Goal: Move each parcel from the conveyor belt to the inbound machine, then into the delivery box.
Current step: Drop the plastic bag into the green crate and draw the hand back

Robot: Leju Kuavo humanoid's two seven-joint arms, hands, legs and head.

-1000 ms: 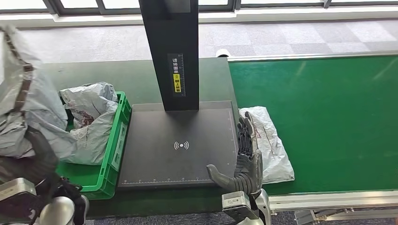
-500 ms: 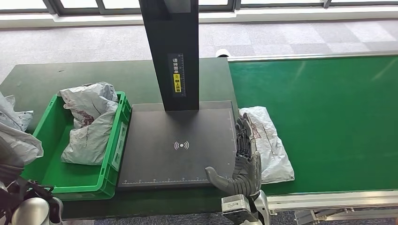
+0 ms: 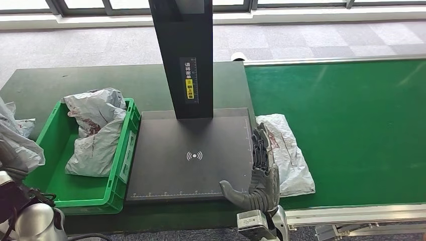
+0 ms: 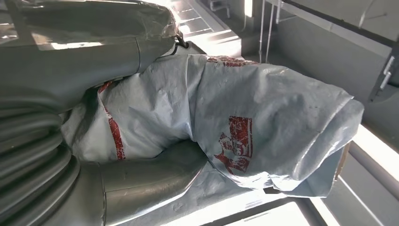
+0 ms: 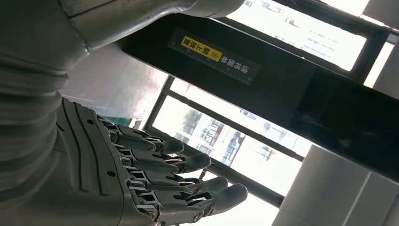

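At least four grey parcels are seen. One parcel (image 3: 286, 153) is lying flat on the green conveyor belt (image 3: 351, 130), at its near left corner, just beside the scanner plate (image 3: 193, 155) of the inbound machine. A second, crumpled parcel (image 3: 98, 130) is lying in the green box (image 3: 118, 175), against its far right side. A third parcel (image 4: 244, 122), printed in red, is grasped by the left hand (image 4: 94, 70): the thumb is pressed under it and the fingers are wrapped over it, seen in the left wrist view. In the head view that held parcel (image 3: 15, 143) is cut off at the left edge, left of the box. The right hand (image 3: 261, 168) is held released, fingers straight and together, thumb spread toward the plate, nothing in it. It is placed along the plate's right edge, between plate and belt parcel; contact with the parcel cannot be judged. The black post (image 3: 183, 55) is mounted upright at the plate's far edge, a yellow label (image 3: 189, 84) on it
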